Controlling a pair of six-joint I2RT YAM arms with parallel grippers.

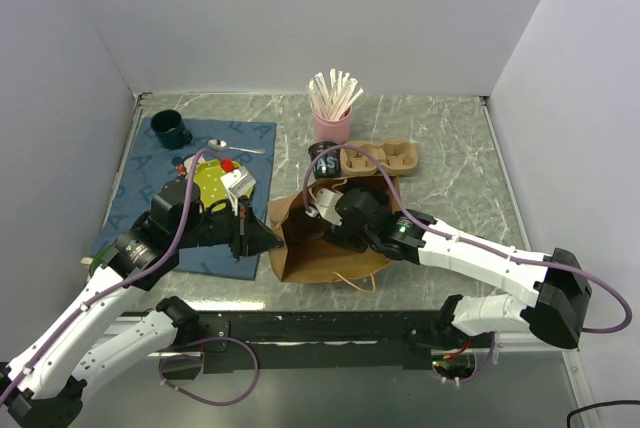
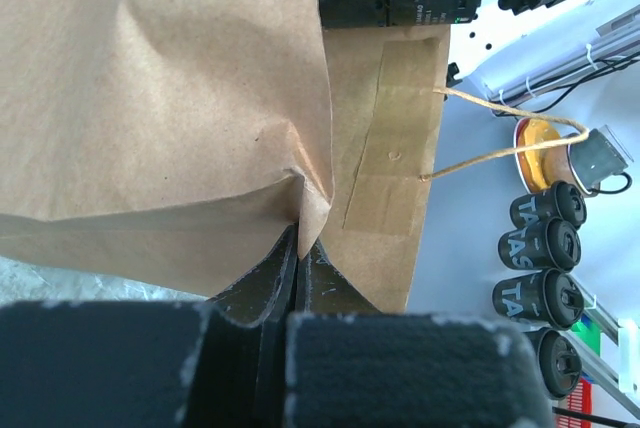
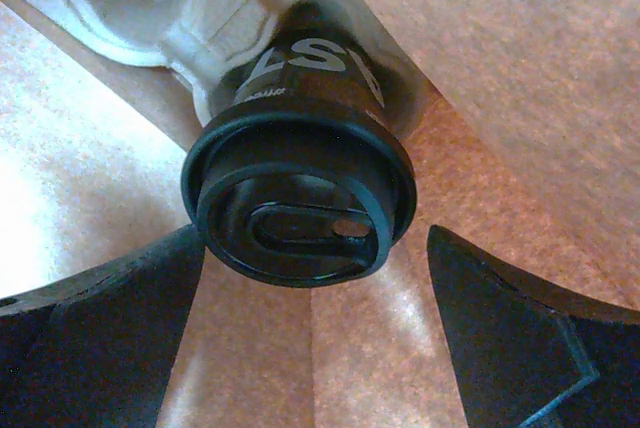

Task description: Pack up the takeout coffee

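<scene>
The brown paper bag (image 1: 325, 248) lies at the table's middle with its mouth held wide. My left gripper (image 1: 268, 238) is shut on a fold of the bag's left edge (image 2: 305, 198); in the left wrist view the gripper (image 2: 300, 243) pinches the paper. My right gripper (image 1: 338, 216) reaches into the bag. In the right wrist view it (image 3: 315, 298) stands open, with a black lidded coffee cup (image 3: 300, 198) just beyond the fingertips, set in a white moulded holder (image 3: 200, 8). Neither finger grips the cup. Another black cup (image 1: 325, 160) stands behind the bag.
A tan cup carrier (image 1: 385, 158) and a pink cup of paper-wrapped straws (image 1: 332, 113) stand at the back. At the left, a blue mat (image 1: 150, 188) bears a dark mug (image 1: 170, 130) and a spoon (image 1: 235, 146). The bag's string handle (image 2: 500, 138) hangs loose.
</scene>
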